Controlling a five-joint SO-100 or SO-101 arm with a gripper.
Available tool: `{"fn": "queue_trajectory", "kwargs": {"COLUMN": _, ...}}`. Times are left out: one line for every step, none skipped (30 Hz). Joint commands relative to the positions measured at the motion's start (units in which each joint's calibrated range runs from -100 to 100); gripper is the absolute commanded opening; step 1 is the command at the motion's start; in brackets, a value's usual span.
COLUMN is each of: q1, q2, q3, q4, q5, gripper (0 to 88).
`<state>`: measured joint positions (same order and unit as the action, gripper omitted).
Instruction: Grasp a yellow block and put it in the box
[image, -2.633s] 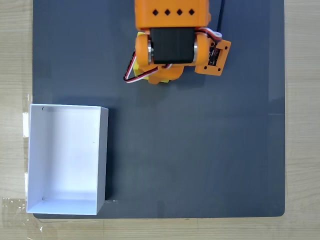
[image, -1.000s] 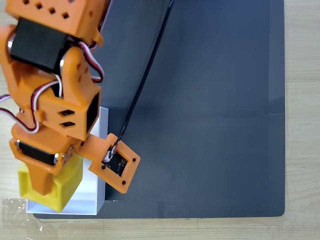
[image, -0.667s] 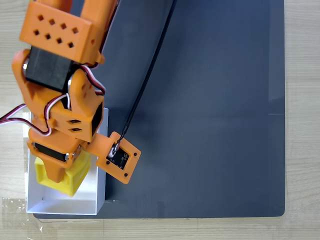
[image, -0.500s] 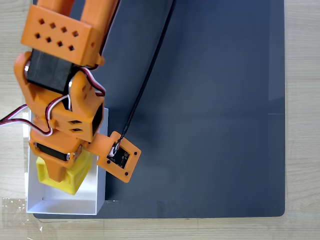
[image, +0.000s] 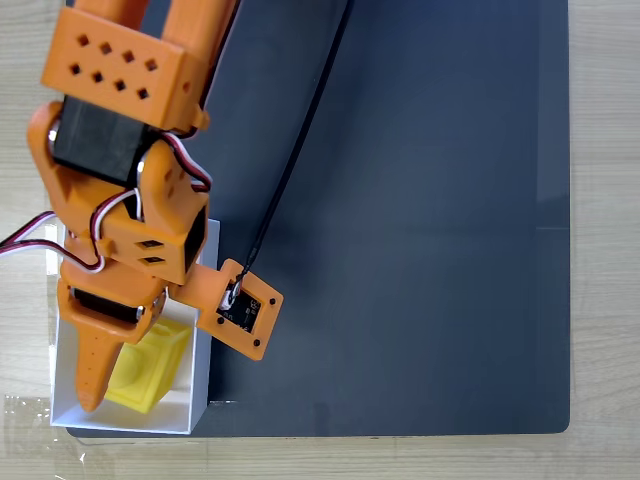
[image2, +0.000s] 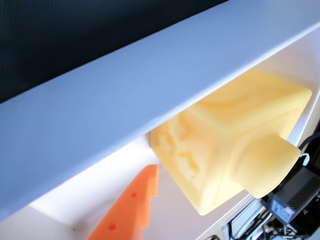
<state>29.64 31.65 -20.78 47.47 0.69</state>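
You have 1 bright yellow plastic cube (image: 148, 366) lying inside 1 white rectangular open-topped box (image: 62, 395), near left; the orange two-finger gripper (image: 118, 372) is spread apart beside it.

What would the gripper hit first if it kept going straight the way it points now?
Probably the floor of the box: the gripper points down inside it, jaws open, beside the yellow block. Depth is unclear.

Even, bright, sharp fixed view; overexposed, soft close-up glare in wrist view.
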Motion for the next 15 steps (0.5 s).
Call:
{"fn": "queue_trajectory", "kwargs": {"q1": -1.28, "q2": -8.09, "q3": -2.33, "q4": 0.0, "q5": -0.21, "gripper": 42.1}}
{"fn": "queue_trajectory", "kwargs": {"q1": -1.61, "q2": -9.53, "q3": -2.33, "q4": 0.0, "q5": -0.21, "gripper": 42.0}}
{"fn": "queue_trajectory", "kwargs": {"q1": -1.78, "q2": -11.22, "q3": -2.33, "q4": 0.09, "q5": -0.21, "gripper": 41.4}}
{"fn": "queue_trajectory", "kwargs": {"q1": -2.12, "q2": -13.17, "q3": -2.33, "q4": 0.09, "q5": -0.27, "gripper": 39.9}}
{"fn": "queue_trajectory", "kwargs": {"q1": -2.71, "q2": -15.46, "q3": -2.33, "q4": 0.26, "q5": -0.27, "gripper": 37.4}}
{"fn": "queue_trajectory", "kwargs": {"q1": -3.13, "q2": -17.83, "q3": -2.33, "q4": 1.31, "q5": -0.27, "gripper": 33.8}}
{"fn": "queue_trajectory", "kwargs": {"q1": -3.63, "q2": -20.46, "q3": -2.33, "q4": 2.97, "q5": -0.32, "gripper": 29.1}}
{"fn": "queue_trajectory", "kwargs": {"q1": -4.31, "q2": -23.26, "q3": -2.33, "q4": 4.8, "q5": -0.32, "gripper": 23.8}}
{"fn": "queue_trajectory", "kwargs": {"q1": -5.07, "q2": -26.31, "q3": -2.33, "q4": 6.98, "q5": -0.32, "gripper": 18.0}}
{"fn": "queue_trajectory", "kwargs": {"q1": -5.82, "q2": -29.44, "q3": -2.33, "q4": 9.34, "q5": -0.37, "gripper": 12.2}}
{"fn": "queue_trajectory", "kwargs": {"q1": -6.66, "q2": -32.58, "q3": -2.24, "q4": 11.78, "q5": -0.37, "gripper": 6.2}}
{"fn": "queue_trajectory", "kwargs": {"q1": -7.76, "q2": -35.8, "q3": -1.88, "q4": 13.88, "q5": -0.37, "gripper": 1.1}}
{"fn": "queue_trajectory", "kwargs": {"q1": -8.85, "q2": -39.02, "q3": -0.98, "q4": 15.88, "q5": -0.37, "gripper": 0.6}}
{"fn": "queue_trajectory", "kwargs": {"q1": -9.86, "q2": -42.58, "q3": 0.29, "q4": 17.37, "q5": -0.37, "gripper": 2.1}}
{"fn": "queue_trajectory", "kwargs": {"q1": -10.96, "q2": -46.05, "q3": 2.19, "q4": 18.59, "q5": -0.37, "gripper": 3.2}}
